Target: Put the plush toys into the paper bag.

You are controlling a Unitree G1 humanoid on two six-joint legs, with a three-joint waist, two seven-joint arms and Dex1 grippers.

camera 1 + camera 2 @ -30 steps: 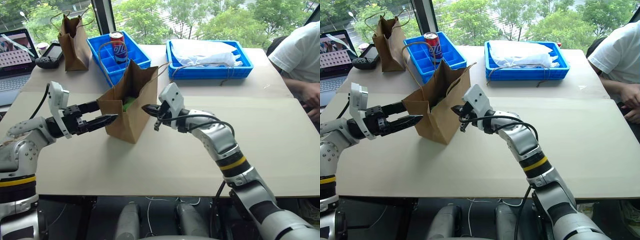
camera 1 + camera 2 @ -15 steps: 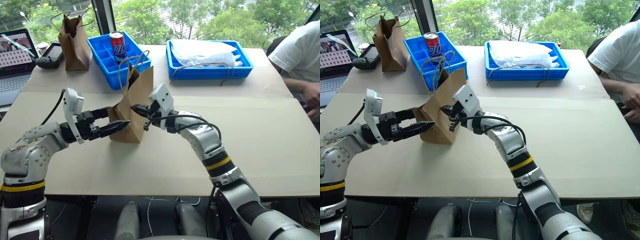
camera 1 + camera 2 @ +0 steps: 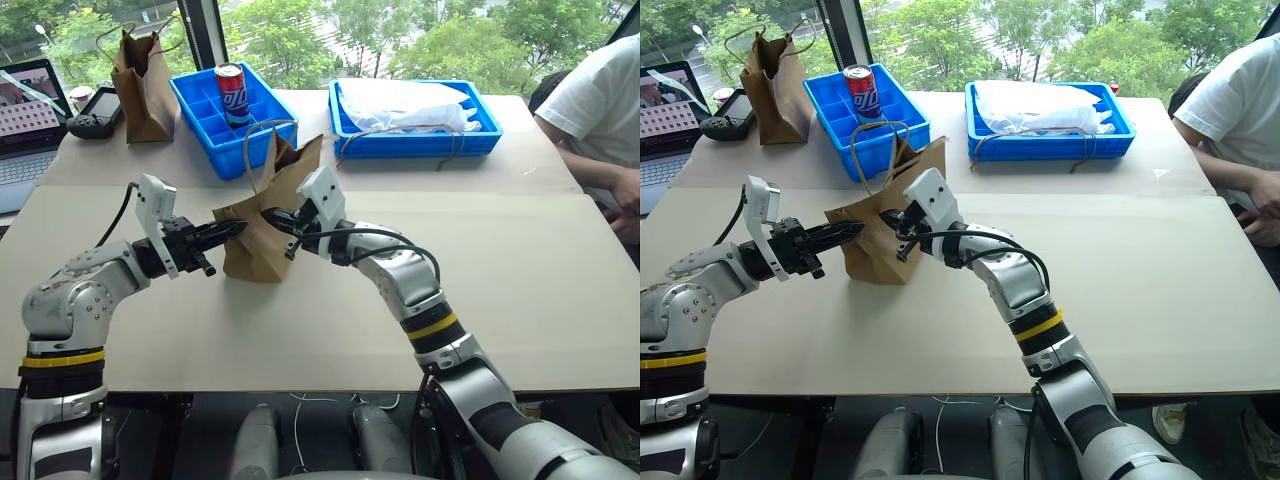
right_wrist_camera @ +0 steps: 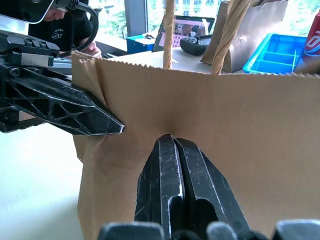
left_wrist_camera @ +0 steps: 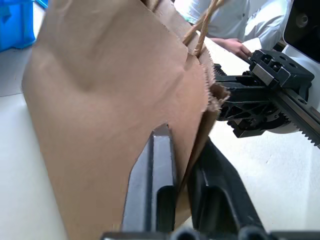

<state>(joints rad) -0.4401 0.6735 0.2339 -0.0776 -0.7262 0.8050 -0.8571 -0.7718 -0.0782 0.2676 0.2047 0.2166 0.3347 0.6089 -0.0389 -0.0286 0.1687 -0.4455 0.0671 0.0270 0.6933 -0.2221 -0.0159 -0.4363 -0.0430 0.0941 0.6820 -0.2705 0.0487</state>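
Paper bag (image 3: 262, 225): 1, side edge pinched by L gripper (image 3: 236, 227) & face pressed by shut R gripper (image 3: 270, 216), 2 total; wrist views show only L clamped tight on paper.

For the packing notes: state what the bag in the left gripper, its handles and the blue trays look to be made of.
The bag: light-brown kraft paper, matte, creased, with a saw-toothed top edge. Its handles: thin twisted twine, fibrous, probably paper cord. The blue trays: apparently moulded plastic, smooth and evenly coloured with a slight sheen.

Office or lab test space: pale worktables (image 3: 300, 330) by window (image 3: 300, 30), laptop (image 3: 30, 110), blue sorting bins (image 3: 415, 140).
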